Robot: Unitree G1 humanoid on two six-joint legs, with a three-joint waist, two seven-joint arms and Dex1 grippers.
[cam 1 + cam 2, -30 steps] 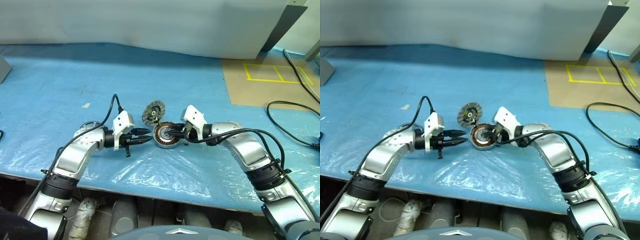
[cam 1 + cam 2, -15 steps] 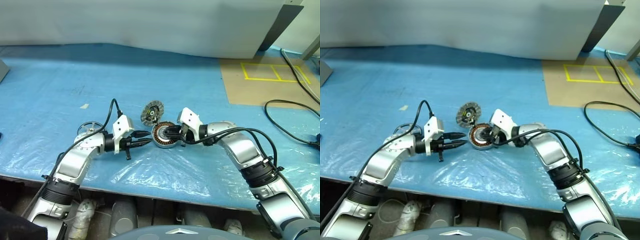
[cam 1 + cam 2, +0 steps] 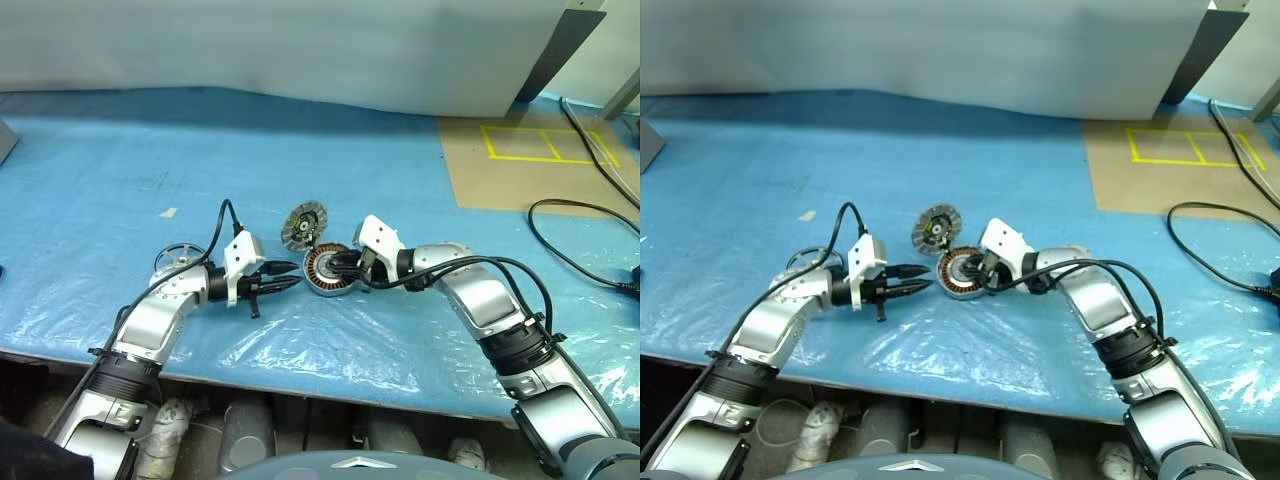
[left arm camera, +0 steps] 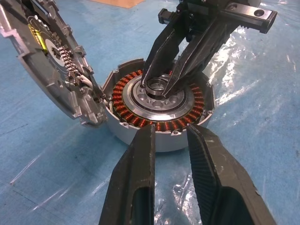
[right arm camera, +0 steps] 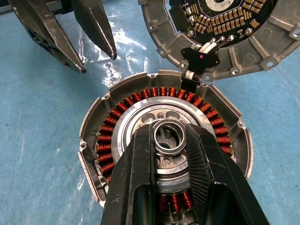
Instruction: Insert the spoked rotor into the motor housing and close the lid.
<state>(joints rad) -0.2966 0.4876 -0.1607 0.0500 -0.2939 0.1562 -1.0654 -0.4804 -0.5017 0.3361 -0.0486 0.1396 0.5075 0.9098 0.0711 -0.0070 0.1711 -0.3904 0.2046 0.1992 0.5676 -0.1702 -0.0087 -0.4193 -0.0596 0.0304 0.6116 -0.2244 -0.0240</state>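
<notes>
I'm looking at the short round silver-rimmed motor housing (image 5: 136, 99), which sits flat on the blue plastic-sheeted table (image 3: 420, 170), near the front edge between my two arms. Its ring of orange-copper windings is exposed and nothing sits over them, so I judge that the insert has not begun. The round grey cast lid (image 3: 306, 225) stands tilted on edge, touching the housing's far rim. Its underside of ribs and small gold-coloured parts faces out, and short wires run from it down to the housing. So the closing is left to do as well. The thin silvery spoked rotor (image 3: 178, 257) lies flat on the sheet, well apart from the housing and just behind my left forearm, with nothing gripping it. My right gripper (image 5: 168, 135) reaches down into the housing's hollow, and its ribbed black fingers (image 5: 140, 154) are pinched onto the small polished steel collar at the centre. It looks to me like it's steadying the can. My left gripper (image 4: 171, 129) hangs just beside the housing's near wall, pointing at it, with the jaws a narrow gap apart and nothing between them. I reckon everything is left to do: fetch the rotor, seat it, then fold the lid over.
</notes>
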